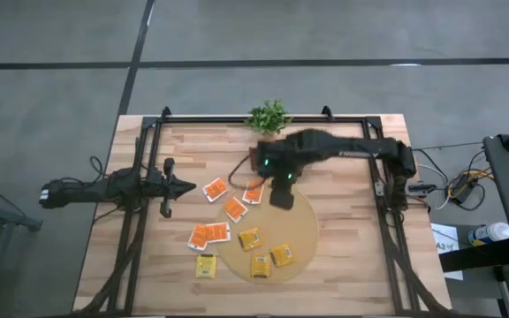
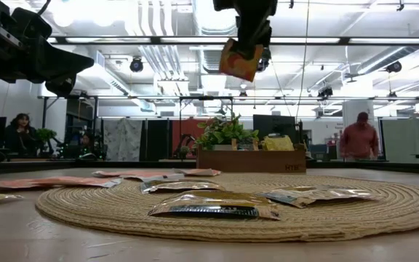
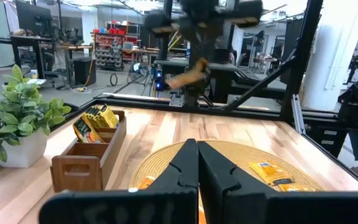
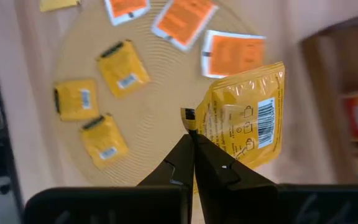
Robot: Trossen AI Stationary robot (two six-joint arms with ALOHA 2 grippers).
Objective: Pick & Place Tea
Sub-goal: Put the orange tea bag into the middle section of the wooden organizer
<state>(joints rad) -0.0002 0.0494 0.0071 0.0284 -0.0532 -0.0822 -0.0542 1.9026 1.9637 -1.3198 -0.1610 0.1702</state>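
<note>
Right claw (image 4: 192,144) clamped on yellow tea packet (image 4: 244,115) by one edge — packet hangs well above round mat (image 1: 303,221), seen near top centre of low view. Wooden box (image 3: 89,152), already stocked with yellow packets, judged likely drop spot; it sits at right edge of right wrist view, beside held packet. Remaining tea packets (image 1: 237,208) lie flat on mat and bench (image 1: 343,265). Left claw (image 3: 197,165) closed, empty — parked mid-left in high view, farther from box.

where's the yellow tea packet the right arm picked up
The yellow tea packet hangs pinched in the right tool, lifted above the round mat, near its back edge, in front of the plant.
</note>
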